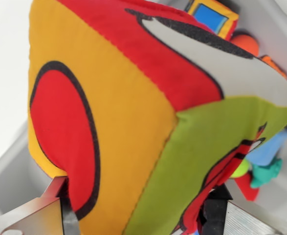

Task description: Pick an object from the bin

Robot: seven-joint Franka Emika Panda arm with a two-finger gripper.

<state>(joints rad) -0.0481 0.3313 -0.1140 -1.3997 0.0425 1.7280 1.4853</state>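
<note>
Pale grey plastic of the bin (9, 176) fills the background, its rounded rim curving along the wrist view's left and lower left, with more grey wall showing at the upper right and lower right corners.

Nearest the camera: two metal fingers of the gripper (143, 215) at the bottom edge. One finger (40, 213) sits at the wrist view's left, the other at the right, each with a dark pad on its inner side. Both pads press against the sides of a soft fabric cube (128, 122), so the jaws are clamped on it, one on each flank.

Cube takes up most of the frame and hides much of the bin. Stitched cloth faces: an orange-yellow face at left bearing a large red oval with a black outline; a red face on top with a white shape edged in black; a green face at lower right with red and black markings near its lower edge. Seams meet at a corner near mid-frame.

Farther off, past the cube's right edge, other toys lie in the bin: a light blue piece (270, 149), a teal piece (266, 174), a bit of yellow-green, and a red piece (246, 188) below them. At the top right, a yellow block with a blue square face (211, 17), and orange rounded shapes (246, 44) just beyond it. What these small items are cannot be told.
</note>
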